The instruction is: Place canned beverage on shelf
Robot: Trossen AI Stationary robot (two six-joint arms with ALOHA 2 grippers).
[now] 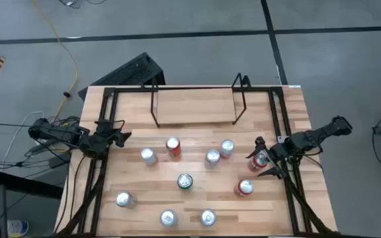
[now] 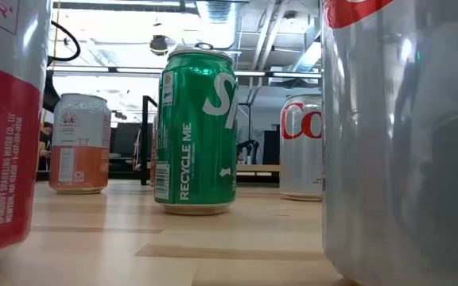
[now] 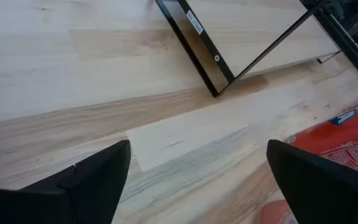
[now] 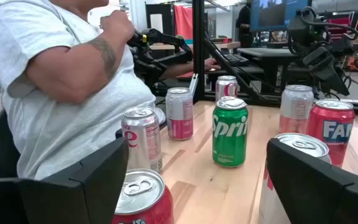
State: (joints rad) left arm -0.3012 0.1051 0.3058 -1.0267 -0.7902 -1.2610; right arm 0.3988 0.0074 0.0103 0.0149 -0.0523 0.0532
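Ten cans stand loose on table [image 1: 137,182]; shelf [image 1: 197,106] at far edge holds none. Right gripper [image 1: 262,160] spread wide, fingers either side of red can [image 1: 258,160] at right edge, not clamped. Left gripper [image 1: 119,135] wide too, at left edge w/ nothing between fingers. Green can [image 1: 185,181] mid-table.

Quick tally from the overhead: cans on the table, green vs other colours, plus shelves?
Green cans: 1
Other cans: 9
Shelf: 1, no cans on it
Total: 11
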